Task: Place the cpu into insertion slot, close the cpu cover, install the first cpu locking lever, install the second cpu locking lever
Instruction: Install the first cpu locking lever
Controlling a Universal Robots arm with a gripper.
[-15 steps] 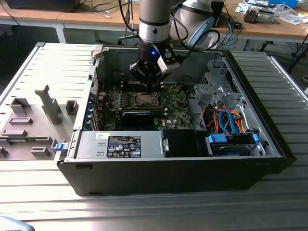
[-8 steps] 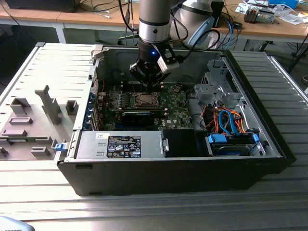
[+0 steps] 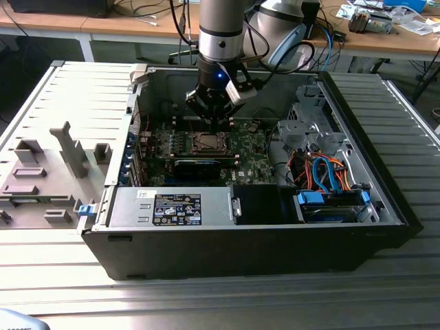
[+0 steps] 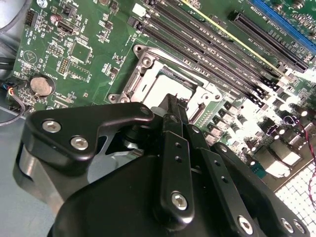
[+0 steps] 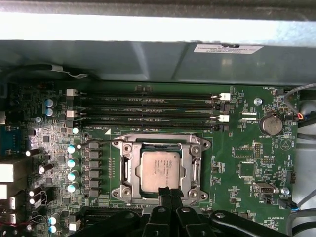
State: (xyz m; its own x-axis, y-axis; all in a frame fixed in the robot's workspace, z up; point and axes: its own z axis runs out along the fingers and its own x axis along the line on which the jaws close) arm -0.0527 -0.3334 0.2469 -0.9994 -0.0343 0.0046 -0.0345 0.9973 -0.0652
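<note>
We observed the cpu [image 5: 160, 170] seated in the insertion slot [image 5: 126, 163] on the green motherboard [image 5: 247, 163], with the cpu cover [image 5: 194, 174] closed over its edges. The pincer [image 5: 168, 193] hovered at the socket's edge, fingers pressed together, pinching nothing.

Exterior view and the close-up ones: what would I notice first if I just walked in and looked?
Probably the gripper, reaching down into the open computer case that lies on its side in the exterior view. Right below it in the first wrist view sits the cpu, a silver square in the insertion slot, with the cpu cover framing it. All around is the green motherboard.
</note>
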